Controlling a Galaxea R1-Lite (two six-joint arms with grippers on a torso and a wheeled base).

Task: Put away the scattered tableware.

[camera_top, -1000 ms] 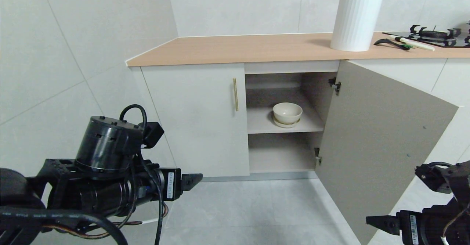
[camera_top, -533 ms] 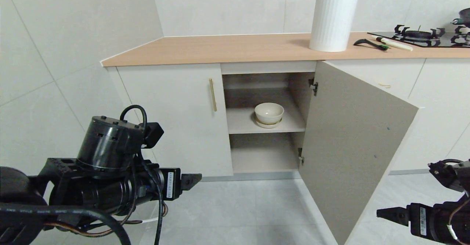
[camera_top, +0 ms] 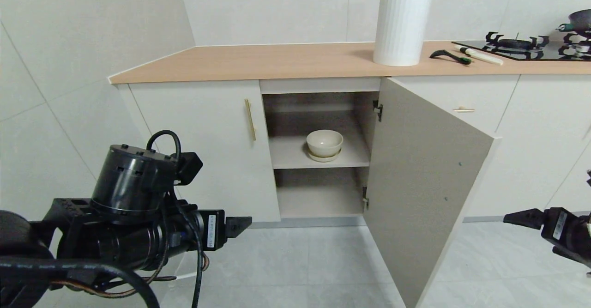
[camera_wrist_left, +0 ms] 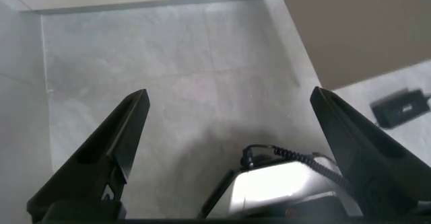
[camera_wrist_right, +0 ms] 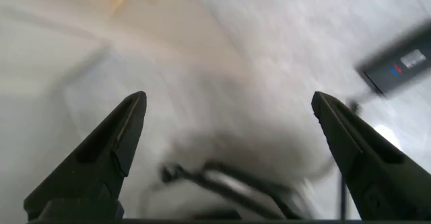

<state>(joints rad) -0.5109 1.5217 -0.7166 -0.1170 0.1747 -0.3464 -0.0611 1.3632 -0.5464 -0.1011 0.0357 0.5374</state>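
**Bowl's shelved, door's hanging open: shut it with the right arm**

The cream bowl (camera_top: pixel 324 141) sits on a small plate (camera_top: pixel 323 159) on the upper shelf (camera_top: pixel 288 153) of the cabinet, just off dead centre in the head view. From the bowl, the cabinet door (camera_top: pixel 415 169) stands at about 4 o'clock, swung wide out over the floor with its inner face toward the camera.

Both arms carry nothing. The left tool (camera_wrist_left: pixel 229 96) is down at 8 o'clock in the head view with its fingers spread wide, and the right tool (camera_wrist_right: pixel 227 97) is out at 4 o'clock, also spread and holding nothing.

My read is that the stowing is done for these two pieces and shutting the door is the job in hand. The right tool is already on the door's outer side, so I'd use that one:

- Push near the free edge, not near the hinges, for more leverage.
- Keep contact flat and follow the arc round, don't shove straight in.
- Ease off at the end so the bowl doesn't rattle on its plate.
- Keep the left arm low and clear of the opening.

Up on the bench (camera_top: pixel 277 61), at 1 o'clock, stands a ribbed white cylinder (camera_top: pixel 400 27), not tableware by the look of it.
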